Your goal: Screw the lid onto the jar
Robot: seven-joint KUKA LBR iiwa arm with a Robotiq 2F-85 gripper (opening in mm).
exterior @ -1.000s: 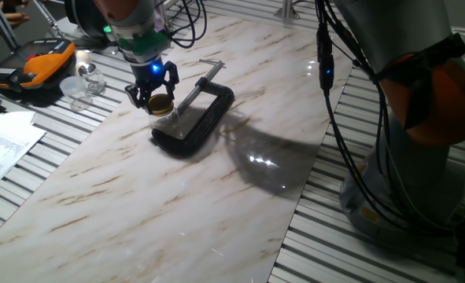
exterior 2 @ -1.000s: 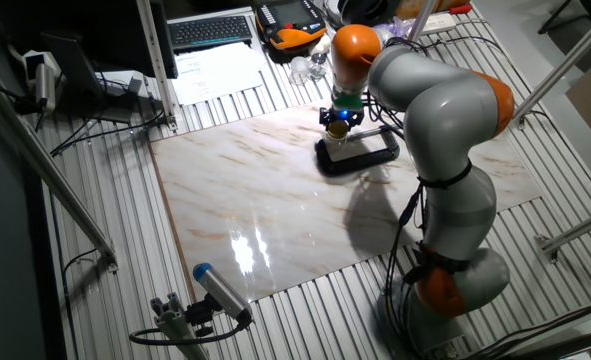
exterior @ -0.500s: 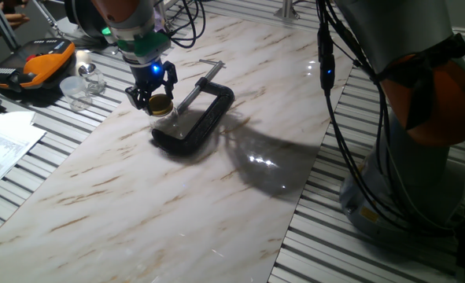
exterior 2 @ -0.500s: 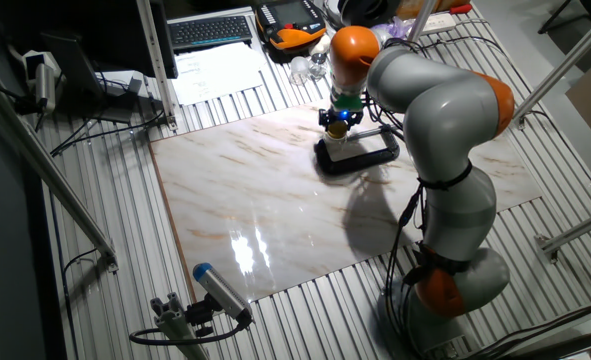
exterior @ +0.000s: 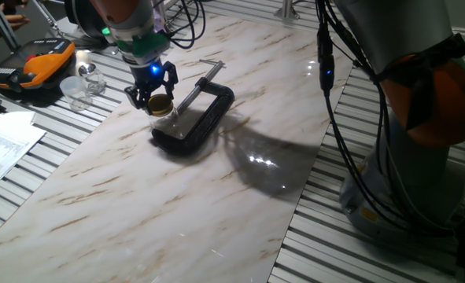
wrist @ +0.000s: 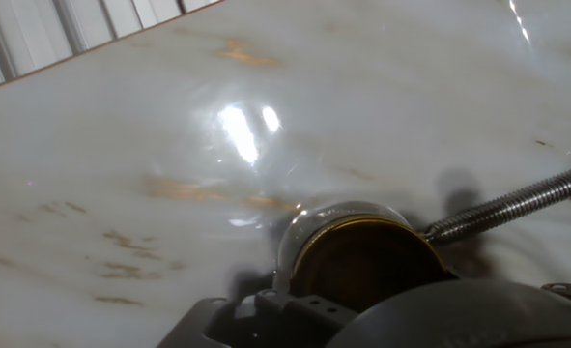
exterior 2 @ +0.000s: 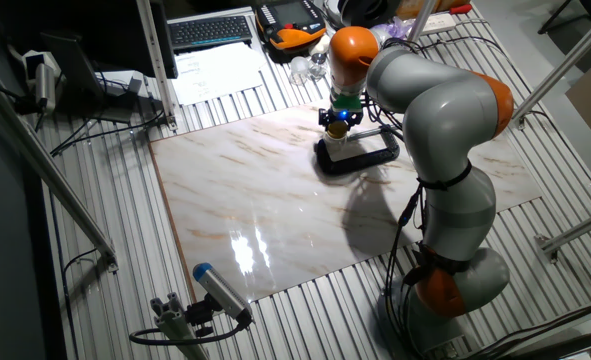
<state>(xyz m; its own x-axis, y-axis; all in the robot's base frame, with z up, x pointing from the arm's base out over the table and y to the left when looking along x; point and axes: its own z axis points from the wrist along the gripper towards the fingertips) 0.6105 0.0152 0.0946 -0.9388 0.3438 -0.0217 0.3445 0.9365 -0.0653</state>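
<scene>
The small clear glass jar (exterior: 166,118) stands upright inside the black C-clamp (exterior: 204,118) on the marble board (exterior: 138,196). The gold-yellow lid (exterior: 160,103) sits on the jar's mouth. My gripper (exterior: 158,98) is right over the jar, its fingers either side of the lid and closed on it. In the hand view the lid (wrist: 362,263) and the jar's glass rim (wrist: 299,232) lie just beyond the hand's dark body, with the clamp's screw (wrist: 507,208) touching the jar at the right. The other fixed view shows the gripper (exterior 2: 339,127) over the clamp (exterior 2: 370,155).
An orange-black case (exterior: 35,63), clear plastic containers (exterior: 83,82) and papers (exterior: 4,145) lie left of the board on the slatted table. The arm's base and cables (exterior: 421,157) stand at the right. A keyboard (exterior 2: 210,30) and a blue-tipped tool (exterior 2: 215,290) lie off the board.
</scene>
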